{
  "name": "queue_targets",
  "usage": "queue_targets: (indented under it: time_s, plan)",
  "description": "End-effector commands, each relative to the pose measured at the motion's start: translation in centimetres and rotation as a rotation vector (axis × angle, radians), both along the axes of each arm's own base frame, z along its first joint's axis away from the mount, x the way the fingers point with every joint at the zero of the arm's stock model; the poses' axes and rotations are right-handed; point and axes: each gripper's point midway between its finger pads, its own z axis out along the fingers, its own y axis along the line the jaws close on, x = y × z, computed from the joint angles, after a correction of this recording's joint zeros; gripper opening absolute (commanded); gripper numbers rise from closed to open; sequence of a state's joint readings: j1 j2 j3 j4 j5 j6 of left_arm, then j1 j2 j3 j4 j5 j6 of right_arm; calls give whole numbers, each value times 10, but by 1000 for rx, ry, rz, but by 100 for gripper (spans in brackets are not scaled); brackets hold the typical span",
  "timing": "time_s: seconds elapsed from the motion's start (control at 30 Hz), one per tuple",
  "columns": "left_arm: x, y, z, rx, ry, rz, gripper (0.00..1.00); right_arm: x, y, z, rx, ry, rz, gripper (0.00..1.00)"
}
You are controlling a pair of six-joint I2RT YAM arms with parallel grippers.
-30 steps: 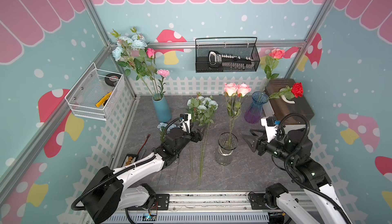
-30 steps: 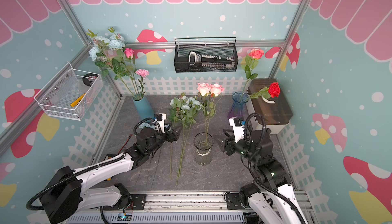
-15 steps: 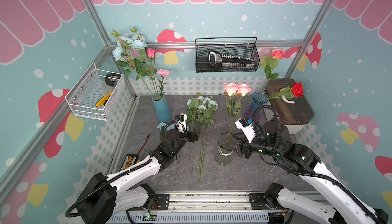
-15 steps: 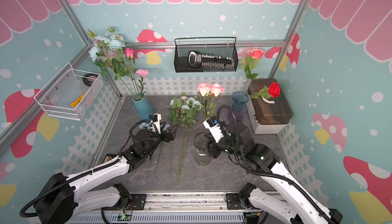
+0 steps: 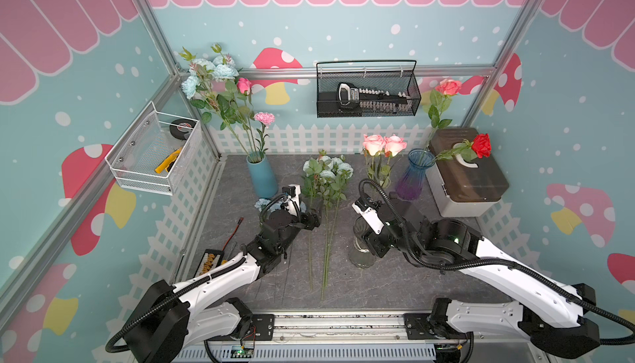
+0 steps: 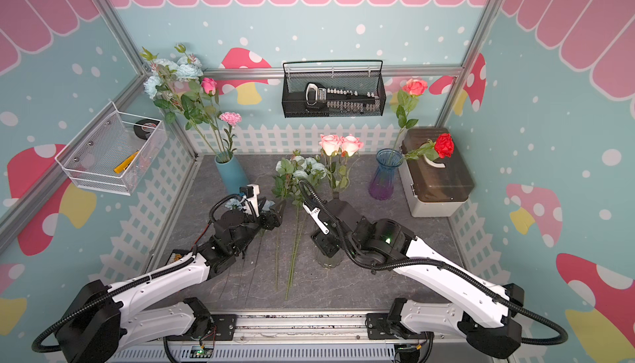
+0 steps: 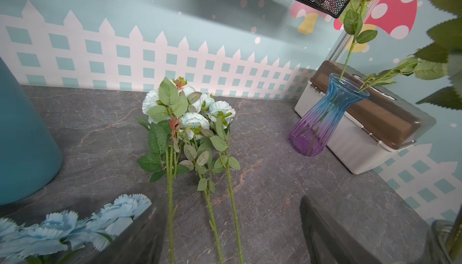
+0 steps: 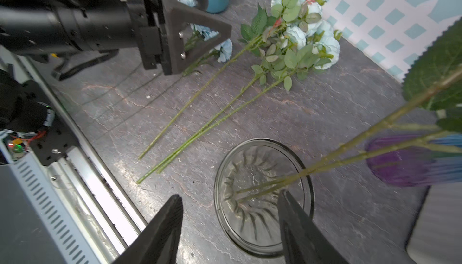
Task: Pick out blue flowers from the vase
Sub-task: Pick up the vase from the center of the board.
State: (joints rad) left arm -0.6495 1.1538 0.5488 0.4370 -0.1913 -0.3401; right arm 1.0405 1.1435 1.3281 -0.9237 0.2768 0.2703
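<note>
Two grippers, both open and empty: right gripper [image 8: 230, 195] over the glass vase [image 8: 262, 140], left gripper [image 5: 311, 219] beside blue carnations [image 7: 120, 210] and three blue peonies [image 5: 326, 172] lying on the table. Farther back, blue blooms [image 5: 213, 72] stand in the teal vase [image 5: 263, 175] — grip one stem low, lift straight.

Clear ribbed glass vase [image 5: 357, 260]: mostly hidden behind right arm [image 5: 446, 241] in top right view, only partly in top left.
Right pincer [image 8: 231, 196]: only blurred dark fingertips visible in wrist view, rest cut by edge.
Small frilly pale-blue carnations [image 7: 75, 225]: blurred and edge-cut in left wrist view; partly under left arm [image 5: 275, 227] from above.
Black mesh wall basket [image 5: 326, 103]: contents too small to identify.
</note>
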Motion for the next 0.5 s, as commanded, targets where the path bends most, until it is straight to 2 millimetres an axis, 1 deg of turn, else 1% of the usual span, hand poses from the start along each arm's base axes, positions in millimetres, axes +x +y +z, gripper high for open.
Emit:
queue_targets:
  time_s: [0.0, 0.13, 0.23, 0.37, 0.47]
  plan:
    - [-1, 7, -1, 5, -4, 18, 83, 3, -13, -8, -111, -3, -52, 60]
    - [0, 8, -3, -3, -1, 19, 83, -1, 0, -16, -120, 27, -17, 60]
    - [0, 9, -3, -13, -2, 15, 83, -3, 6, -20, -134, 37, -3, 60]
    - [-1, 13, -3, -19, -2, 19, 83, -1, 8, -31, -167, 57, -8, 61]
    - [-2, 17, -1, -28, -5, 22, 83, 3, 4, -38, -197, 50, -47, 62]
